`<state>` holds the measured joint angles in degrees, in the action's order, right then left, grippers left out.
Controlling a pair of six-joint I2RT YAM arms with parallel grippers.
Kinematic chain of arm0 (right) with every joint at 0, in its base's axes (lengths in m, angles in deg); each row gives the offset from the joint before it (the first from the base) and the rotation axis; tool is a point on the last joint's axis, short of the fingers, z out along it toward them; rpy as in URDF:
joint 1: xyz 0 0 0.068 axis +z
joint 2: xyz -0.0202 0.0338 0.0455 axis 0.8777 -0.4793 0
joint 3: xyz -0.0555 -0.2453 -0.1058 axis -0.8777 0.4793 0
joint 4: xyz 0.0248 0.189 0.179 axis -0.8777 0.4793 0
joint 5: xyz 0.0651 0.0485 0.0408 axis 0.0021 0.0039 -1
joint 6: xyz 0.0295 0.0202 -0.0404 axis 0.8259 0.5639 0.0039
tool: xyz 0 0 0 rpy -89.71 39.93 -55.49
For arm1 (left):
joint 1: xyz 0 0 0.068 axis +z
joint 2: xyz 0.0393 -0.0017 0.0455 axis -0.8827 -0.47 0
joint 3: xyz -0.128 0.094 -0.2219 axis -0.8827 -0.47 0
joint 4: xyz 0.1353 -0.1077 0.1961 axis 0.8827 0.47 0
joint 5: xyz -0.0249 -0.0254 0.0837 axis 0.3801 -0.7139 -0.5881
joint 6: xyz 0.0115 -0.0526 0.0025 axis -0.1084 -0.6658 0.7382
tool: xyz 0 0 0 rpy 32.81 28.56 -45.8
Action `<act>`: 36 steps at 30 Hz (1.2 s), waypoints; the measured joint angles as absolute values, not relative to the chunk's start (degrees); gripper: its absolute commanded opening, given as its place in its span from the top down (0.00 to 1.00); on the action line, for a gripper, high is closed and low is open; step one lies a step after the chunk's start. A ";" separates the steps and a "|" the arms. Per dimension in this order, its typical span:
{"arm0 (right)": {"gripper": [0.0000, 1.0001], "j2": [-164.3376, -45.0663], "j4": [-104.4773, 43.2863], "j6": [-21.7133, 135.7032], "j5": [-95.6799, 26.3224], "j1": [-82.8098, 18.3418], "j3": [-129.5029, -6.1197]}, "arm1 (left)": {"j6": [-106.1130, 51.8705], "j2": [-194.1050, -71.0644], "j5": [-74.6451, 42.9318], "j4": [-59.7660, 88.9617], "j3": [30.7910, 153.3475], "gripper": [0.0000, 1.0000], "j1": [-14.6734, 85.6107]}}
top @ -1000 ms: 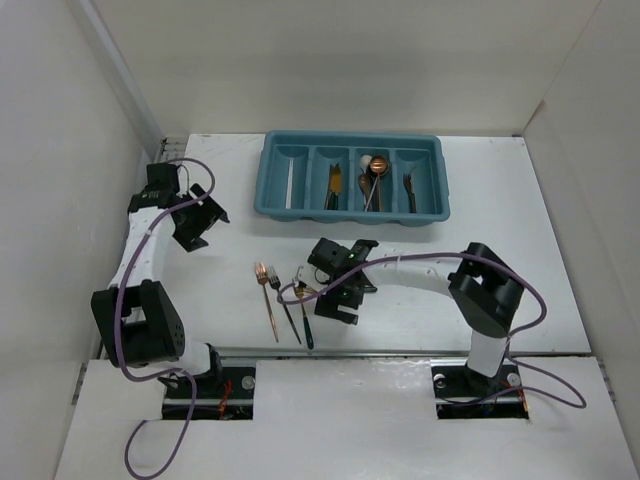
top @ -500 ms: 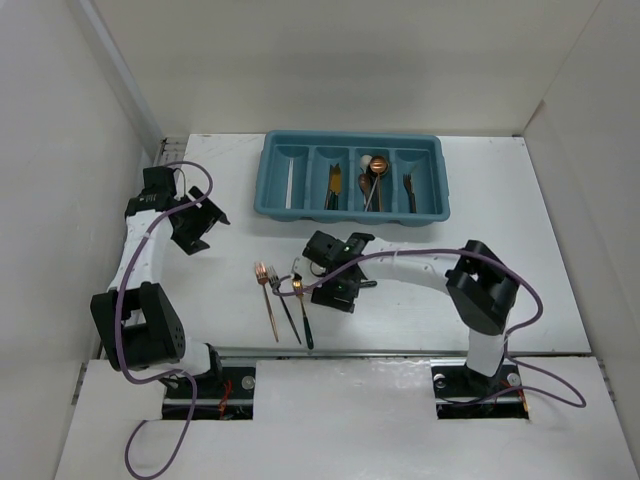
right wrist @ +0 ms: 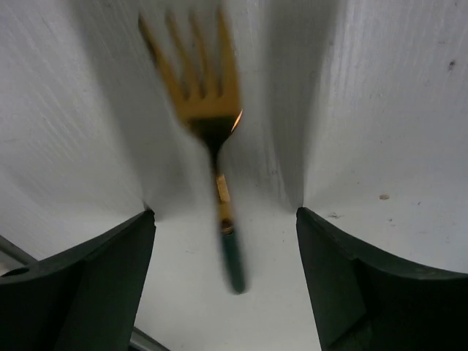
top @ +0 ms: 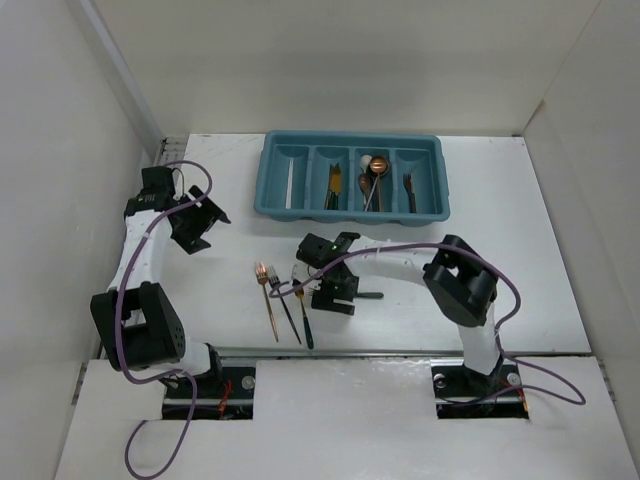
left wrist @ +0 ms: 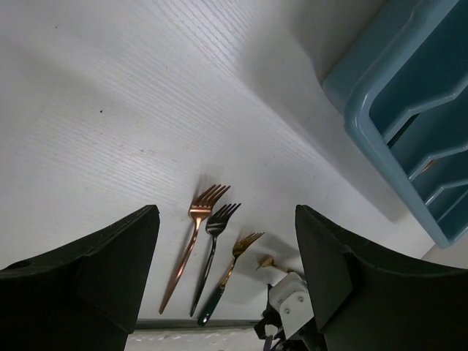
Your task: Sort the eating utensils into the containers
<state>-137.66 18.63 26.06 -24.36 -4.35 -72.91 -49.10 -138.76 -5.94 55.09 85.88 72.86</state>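
At the near edge of the table [top: 520, 250], our right gripper [right wrist: 225, 219] hangs, jaws spread, over the gold fork [right wrist: 210, 121]. It looks light, stiff and slippery, so we'd pinch its dark handle. The dark fork [left wrist: 214, 245] and copper fork [left wrist: 191, 238] crowd its left. Our left gripper [top: 200, 222] hovers spread and empty, and open room leads to the far tray [top: 350, 137]

The tray [top: 352, 216] is smooth teal plastic with a dull sheen. The table [left wrist: 110, 110] is white and matt, with fine parallel grain lines. The copper fork [left wrist: 186, 252] and dark fork [left wrist: 213, 241] are polished metal. The gold fork [right wrist: 199, 88] is shiny metal too, its dark green handle glossy. The left fingers [left wrist: 95, 278] and right fingers [right wrist: 73, 292] look like matt black plastic.
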 measured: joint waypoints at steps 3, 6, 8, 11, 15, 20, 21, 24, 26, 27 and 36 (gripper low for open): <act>0.22 -137.90 19.79 27.31 -23.95 -4.76 -73.02 | -49.26 -138.76 -5.62 54.98 85.66 0.28 73.34; 0.48 -138.95 21.30 28.55 -24.40 -5.22 -74.02 | -49.47 -138.76 -4.83 54.74 84.63 0.28 73.63; 0.50 -139.58 22.15 29.45 -23.99 -5.37 -74.89 | -49.54 -138.76 -4.52 54.72 83.95 0.28 73.69; 0.48 -139.74 22.30 30.67 -23.90 -5.53 -75.05 | -49.58 -138.61 -4.17 54.46 82.66 0.28 73.69; 0.44 -138.42 21.23 33.23 -23.42 -5.79 -73.47 | -49.71 -138.30 -3.71 54.48 80.76 0.28 73.69; 0.40 -135.45 21.30 38.89 -23.66 -6.25 -68.71 | -49.74 -138.24 -3.08 54.52 80.26 0.28 73.69; 0.40 -134.77 21.65 40.53 -23.79 -6.29 -67.64 | -49.74 -138.21 -3.04 54.52 80.26 0.28 73.69; 0.40 -132.50 22.30 44.97 -24.51 -6.31 -64.05 | -49.74 -138.21 -2.58 54.52 80.28 0.28 73.69; 0.40 -131.08 22.17 47.79 -25.30 -6.31 -61.78 | -49.82 -138.21 -2.03 54.50 80.26 0.28 73.69; 0.40 -130.32 22.15 48.99 -25.56 -6.31 -60.67 | -49.93 -138.21 -1.77 54.48 80.28 0.28 73.69; 1.00 -129.97 23.55 54.56 -25.37 -6.34 -58.85 | -50.61 -138.21 -0.55 54.26 80.28 0.28 73.69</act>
